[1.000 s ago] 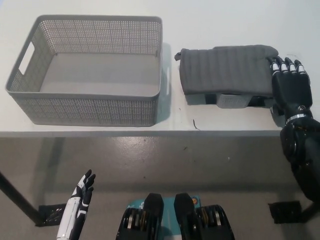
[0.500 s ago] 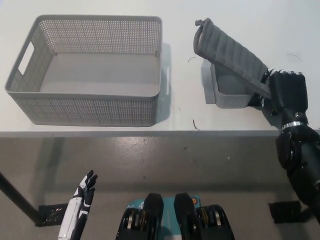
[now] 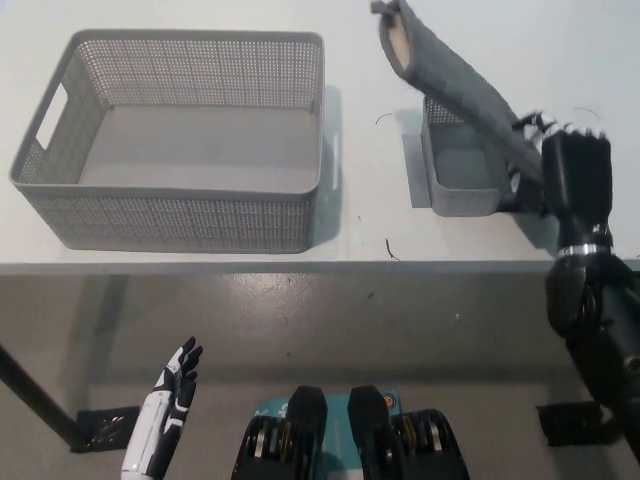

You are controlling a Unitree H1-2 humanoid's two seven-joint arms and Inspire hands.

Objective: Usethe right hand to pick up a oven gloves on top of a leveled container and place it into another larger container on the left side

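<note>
White table point(image 3: 200, 258), grey floor point(image 3: 330, 330)

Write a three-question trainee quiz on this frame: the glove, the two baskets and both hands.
1. True or false: the oven glove lies flat on the small basket.
2. Which hand holds the glove? A. white left hand B. black right hand
3. Fill in: the large basket on the white table holds ____.

Key: 1. False; it is lifted and tilted, its open cuff up and to the left. 2. B; the left hand hangs low, below the table edge. 3. Nothing.
</note>
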